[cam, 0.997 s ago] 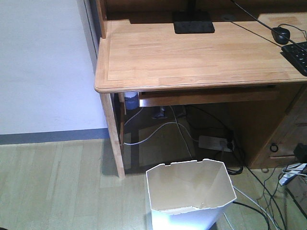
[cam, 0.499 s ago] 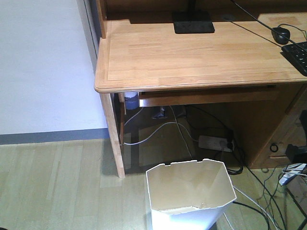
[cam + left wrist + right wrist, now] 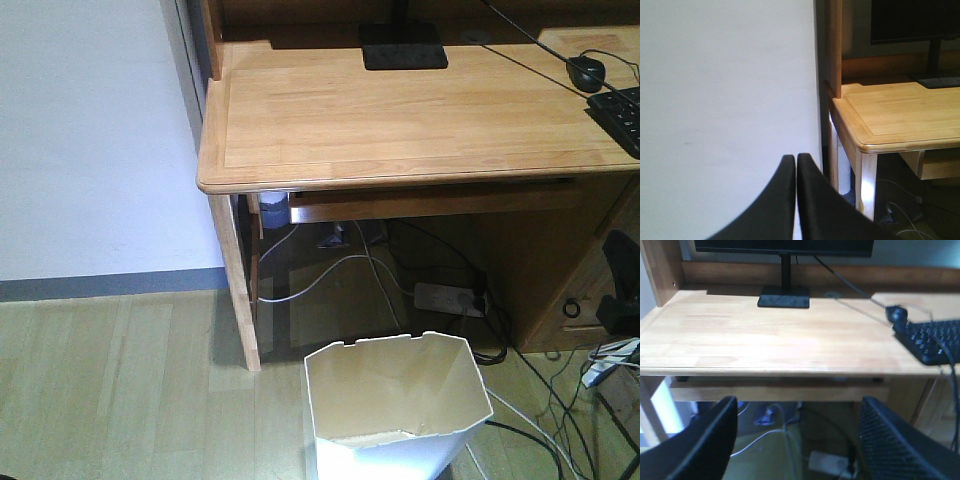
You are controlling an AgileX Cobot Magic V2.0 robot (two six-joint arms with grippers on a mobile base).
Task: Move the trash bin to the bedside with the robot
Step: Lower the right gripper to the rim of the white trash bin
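Observation:
The white trash bin (image 3: 392, 388) stands upright on the wooden floor, just in front of the desk's open underside, with its angular rim facing up and nothing inside. No gripper touches it. My left gripper (image 3: 796, 159) is shut, its black fingers pressed together with nothing between them, and it points at a white wall. My right gripper (image 3: 798, 406) is open and empty and faces the desk front, above the floor cables. A dark part of the right arm (image 3: 621, 285) shows at the right edge of the front view. The bedside is out of view.
A light wooden desk (image 3: 400, 110) carries a monitor stand (image 3: 403, 46), a mouse (image 3: 585, 72) and a keyboard (image 3: 622, 115). Under it lie a power strip (image 3: 447, 297) and tangled cables. The white wall (image 3: 90, 130) stands to the left, with bare floor in front of it.
The dark part of the right arm at the right edge of the front view has come further into view. The trash bin has stayed where it was.

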